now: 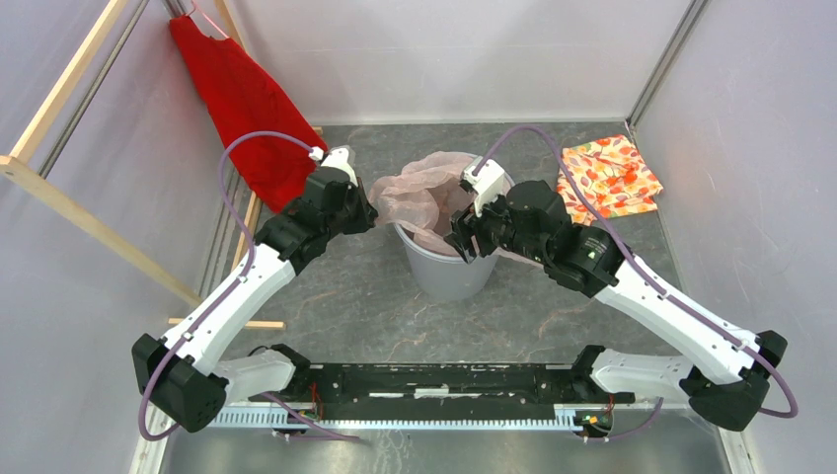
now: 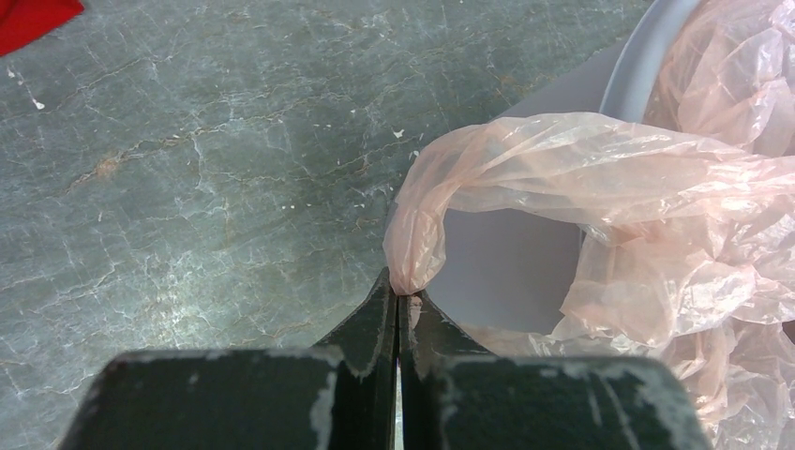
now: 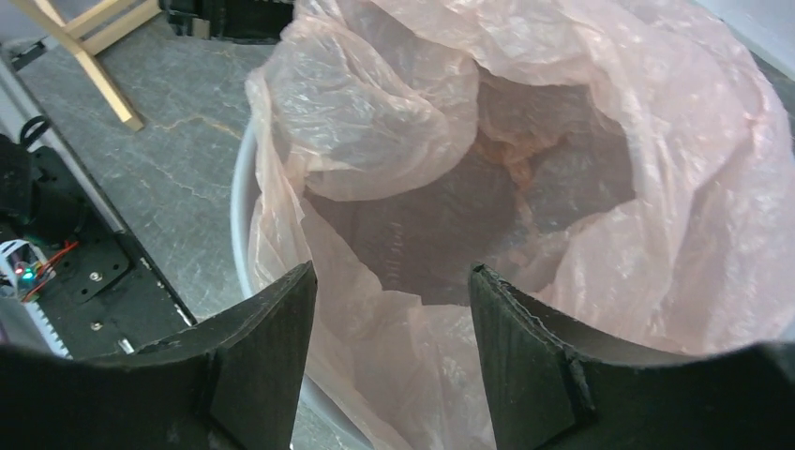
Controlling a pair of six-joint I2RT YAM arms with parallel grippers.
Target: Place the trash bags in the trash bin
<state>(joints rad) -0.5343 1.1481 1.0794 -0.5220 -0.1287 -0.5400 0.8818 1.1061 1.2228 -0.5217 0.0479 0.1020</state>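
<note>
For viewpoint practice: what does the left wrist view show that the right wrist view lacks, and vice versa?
Left wrist only: the left tool shut on a fold of the thin pale pink plastic bag; a red cloth corner. Right wrist only: the open right tool at the bag's mouth; a pale wooden frame. Both: the bag, the round light grey plastic bin, the grey marbled table.

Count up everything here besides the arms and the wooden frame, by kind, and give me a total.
Pink bag: 1
Bin: 1
Red garment: 1
Floral cloth: 1
Total: 4
</note>
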